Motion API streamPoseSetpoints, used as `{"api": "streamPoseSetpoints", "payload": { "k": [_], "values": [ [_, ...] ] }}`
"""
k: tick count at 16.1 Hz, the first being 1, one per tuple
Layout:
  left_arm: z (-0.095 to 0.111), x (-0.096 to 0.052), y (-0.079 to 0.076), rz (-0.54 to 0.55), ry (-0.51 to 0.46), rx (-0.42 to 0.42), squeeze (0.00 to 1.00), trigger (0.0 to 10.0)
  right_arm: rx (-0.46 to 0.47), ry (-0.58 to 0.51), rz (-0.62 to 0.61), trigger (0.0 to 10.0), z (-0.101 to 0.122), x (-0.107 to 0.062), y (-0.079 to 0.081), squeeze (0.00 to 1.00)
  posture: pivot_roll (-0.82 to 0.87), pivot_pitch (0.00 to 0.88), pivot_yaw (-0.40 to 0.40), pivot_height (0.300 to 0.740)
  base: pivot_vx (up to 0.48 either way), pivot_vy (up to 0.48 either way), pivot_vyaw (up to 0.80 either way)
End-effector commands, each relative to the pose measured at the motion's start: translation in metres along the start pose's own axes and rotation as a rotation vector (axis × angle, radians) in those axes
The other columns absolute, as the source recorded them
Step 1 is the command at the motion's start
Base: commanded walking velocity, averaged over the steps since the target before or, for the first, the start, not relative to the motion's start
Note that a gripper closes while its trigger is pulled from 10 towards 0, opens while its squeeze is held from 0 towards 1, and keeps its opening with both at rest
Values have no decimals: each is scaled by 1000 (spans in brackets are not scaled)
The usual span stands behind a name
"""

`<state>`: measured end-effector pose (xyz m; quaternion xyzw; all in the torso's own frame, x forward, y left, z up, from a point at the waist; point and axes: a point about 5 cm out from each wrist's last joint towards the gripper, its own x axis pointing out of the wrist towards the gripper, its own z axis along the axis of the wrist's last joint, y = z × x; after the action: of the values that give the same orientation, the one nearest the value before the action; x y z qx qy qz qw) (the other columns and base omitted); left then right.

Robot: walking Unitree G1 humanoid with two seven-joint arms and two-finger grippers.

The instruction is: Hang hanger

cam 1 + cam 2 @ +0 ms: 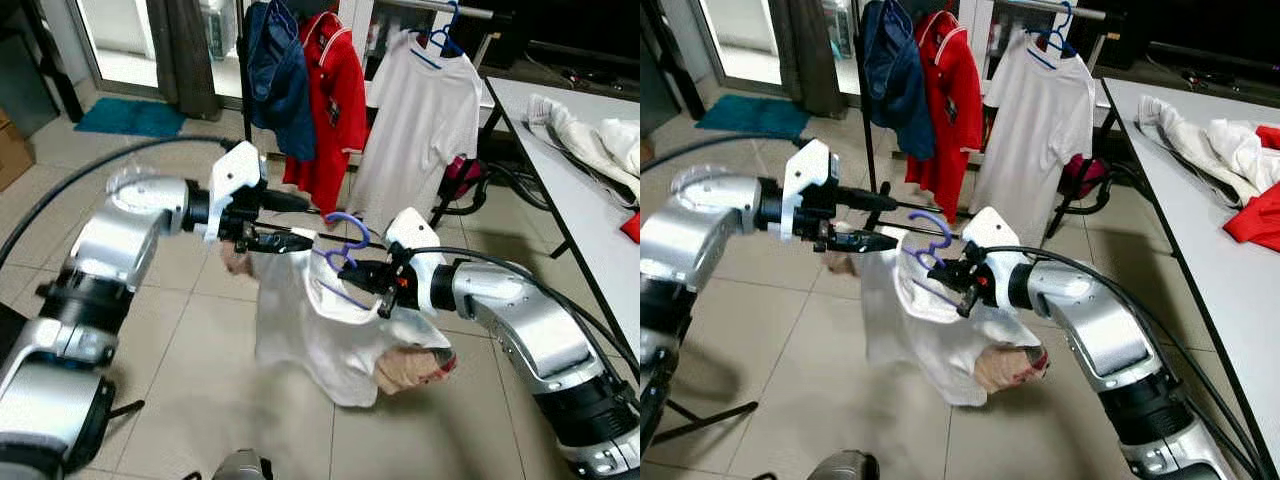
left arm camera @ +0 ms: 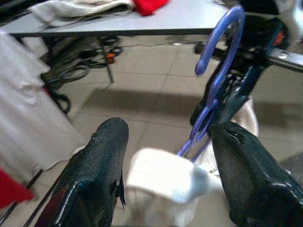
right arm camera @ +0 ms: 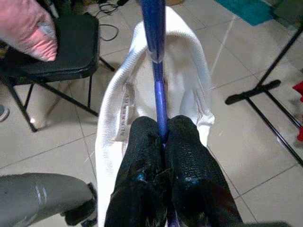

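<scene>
While held up above the pale tiled floor [image 1: 190, 330], hangs between the two arms: a purple plastic hanger [image 1: 345, 252] carrying a white short-sleeved T-shirt [image 1: 310, 330], hook uppermost and curling free above the collar. Clamped on the hanger's thin neck just below the hook: the right pincer [image 3: 163, 137], black fingers [image 3: 189, 161] pressed together with the purple stem caught between them and the ribbed white collar spread out beyond. Reaching in from the other side at about the same height: the left pincer [image 2: 168, 142], fingers [image 2: 106, 156] set well apart, white cloth bunched in the gap and the purple hook rising just beside one finger; cannot tell whether either finger touches the cloth. Drooping toward the floor under the right forearm: the shirt's tan patterned sleeve. Behind, well apart from the held garment: a black metal clothes rack [image 1: 243, 80] bearing a navy blue top [image 1: 280, 85], a red polo shirt [image 1: 335, 100] and a second white T-shirt on a blue hanger [image 1: 420, 120]. Along the robot's right: a pale grey counter [image 1: 1200, 200] heaped with white and red clothing [image 1: 1220, 140]. Farther back near the doorway: a teal floor mat [image 1: 130, 117]. Near the right wrist camera's edge: a pink cushion on a black folding chair [image 3: 61, 52].
</scene>
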<state>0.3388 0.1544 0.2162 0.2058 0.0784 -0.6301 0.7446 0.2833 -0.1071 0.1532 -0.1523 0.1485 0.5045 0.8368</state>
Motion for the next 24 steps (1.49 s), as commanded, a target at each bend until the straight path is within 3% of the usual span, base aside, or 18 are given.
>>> {"api": "streamPoseSetpoints", "payload": {
  "k": [1,4,6,7,8,12,20,24],
  "values": [
    [0,4,-1,-57,19,19,0,10000,-25,-8,11,10000,4,-3,2,0,54,0,-70,740,0,0,0],
    [-6,12,-8,-215,49,-2,0,10000,-37,-10,32,10000,7,-2,7,0,50,0,-66,740,0,0,0],
    [-11,16,-7,-250,130,39,0,9725,-40,-8,39,10000,6,-3,9,0,48,0,-63,740,0,0,0],
    [-13,18,-5,-248,137,47,0,4078,-40,-8,42,10000,6,-3,10,0,47,0,-63,740,0,0,0],
    [-13,19,-5,-250,136,51,0,39,-41,-8,45,10000,6,-3,10,0,47,0,-62,740,0,0,0],
    [-13,25,-4,-282,141,103,0,0,-64,-8,83,10000,8,-4,16,0,47,0,-59,740,0,0,0],
    [-21,35,-11,-388,183,86,0,0,-79,-11,104,10000,11,-4,20,0,44,0,-56,740,0,0,0],
    [-26,44,-12,-364,236,154,0,0,-82,-16,108,10000,14,-3,20,0,43,0,-60,740,0,0,0]
  ]
}}
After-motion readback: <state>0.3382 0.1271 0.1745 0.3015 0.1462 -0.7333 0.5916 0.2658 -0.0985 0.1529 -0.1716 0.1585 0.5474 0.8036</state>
